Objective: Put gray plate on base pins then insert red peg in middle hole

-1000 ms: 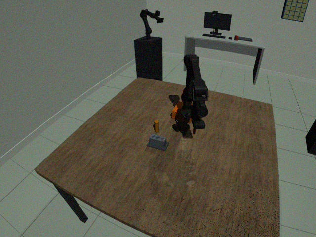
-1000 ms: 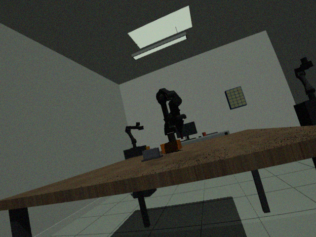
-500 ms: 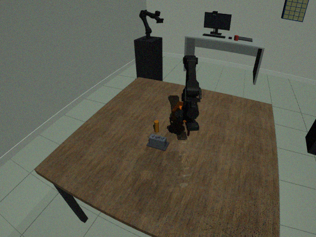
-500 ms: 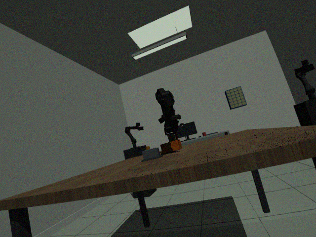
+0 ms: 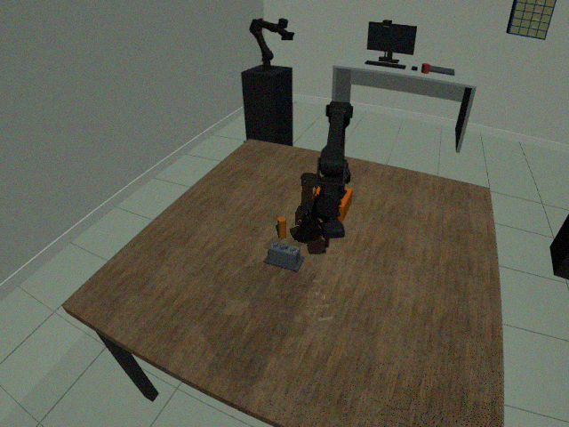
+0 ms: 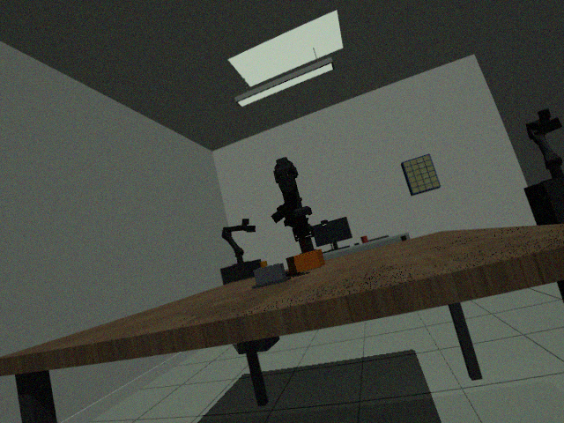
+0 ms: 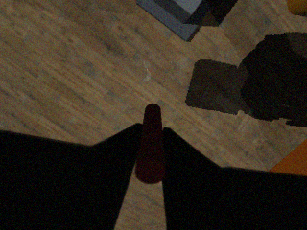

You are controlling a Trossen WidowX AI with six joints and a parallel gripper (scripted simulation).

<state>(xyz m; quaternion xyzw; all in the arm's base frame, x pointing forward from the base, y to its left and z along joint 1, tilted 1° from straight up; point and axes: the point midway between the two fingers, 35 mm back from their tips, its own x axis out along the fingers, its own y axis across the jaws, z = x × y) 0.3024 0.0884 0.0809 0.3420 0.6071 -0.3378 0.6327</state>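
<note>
My gripper (image 5: 326, 236) (image 7: 152, 131) is shut on the red peg (image 5: 326, 242) (image 7: 151, 155), which stands out between the fingertips in the wrist view. The gripper and peg are above the table, to the right of the base and apart from it. The gray plate (image 5: 284, 253) (image 6: 270, 275) shows as a block with a row of holes on top. It sits on the darker base (image 5: 280, 265) (image 7: 164, 19) and looks level in the top and exterior views. The pins cannot be made out. In the wrist view the plate and base are cut off at the top edge.
An orange cylinder (image 5: 281, 228) (image 7: 298, 6) stands upright just behind the base. An orange box (image 5: 346, 202) (image 6: 306, 263) (image 7: 294, 162) lies behind the gripper, partly hidden by the arm in the top view. Dark shadows of the arm fall on the wooden table (image 5: 220, 294) between gripper and base.
</note>
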